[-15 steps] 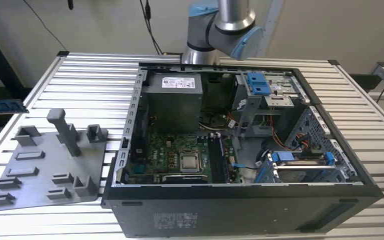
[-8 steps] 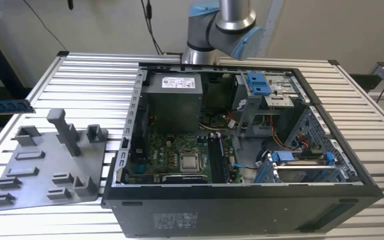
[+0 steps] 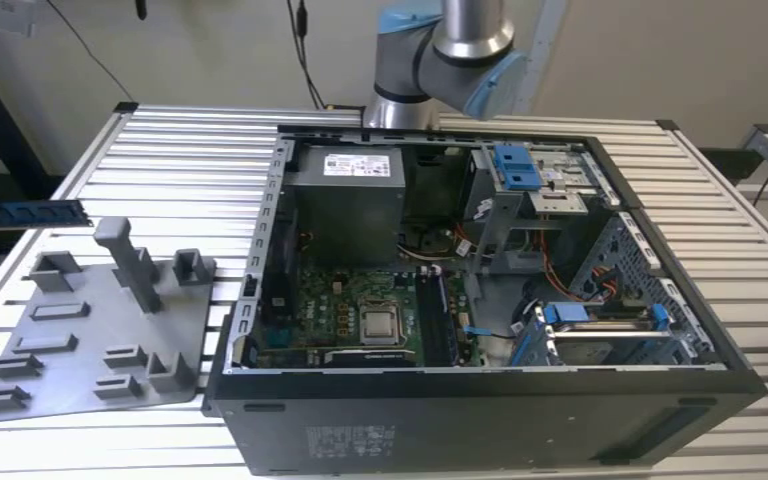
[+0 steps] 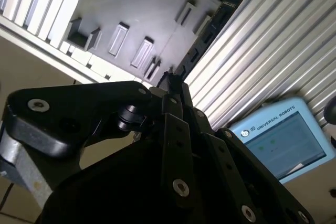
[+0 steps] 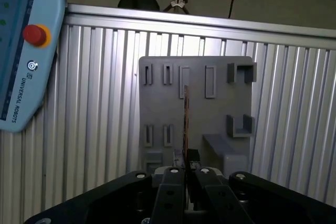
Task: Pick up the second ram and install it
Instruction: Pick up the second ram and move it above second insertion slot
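The hand [image 5: 187, 167] is clamping the second ram [image 5: 185, 114] by one end (seen edge-on in the first wrist view), holding it in the air near the grey fixture plate [image 5: 157, 108].

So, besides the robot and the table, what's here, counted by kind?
computer case: 1
grey fixture plate: 1
memory stick, held in the gripper: 1
blue handheld screen: 1
total: 4
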Available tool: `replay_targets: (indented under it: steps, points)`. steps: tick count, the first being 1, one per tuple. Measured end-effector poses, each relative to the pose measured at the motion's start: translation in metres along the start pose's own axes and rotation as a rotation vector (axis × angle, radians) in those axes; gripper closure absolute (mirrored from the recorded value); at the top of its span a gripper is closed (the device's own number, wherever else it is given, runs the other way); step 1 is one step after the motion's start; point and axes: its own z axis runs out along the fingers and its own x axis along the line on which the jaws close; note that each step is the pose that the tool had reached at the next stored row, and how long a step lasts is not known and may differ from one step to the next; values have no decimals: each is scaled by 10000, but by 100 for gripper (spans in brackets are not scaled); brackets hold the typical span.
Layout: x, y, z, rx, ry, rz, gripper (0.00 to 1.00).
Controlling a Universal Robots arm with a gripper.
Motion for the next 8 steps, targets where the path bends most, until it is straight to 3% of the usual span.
replay_targets:
  steps: [4, 8]
  points:
    - [2, -28, 0, 6, -1, 209, 86]
    - [2, -31, 1, 24, -6, 774, 86]
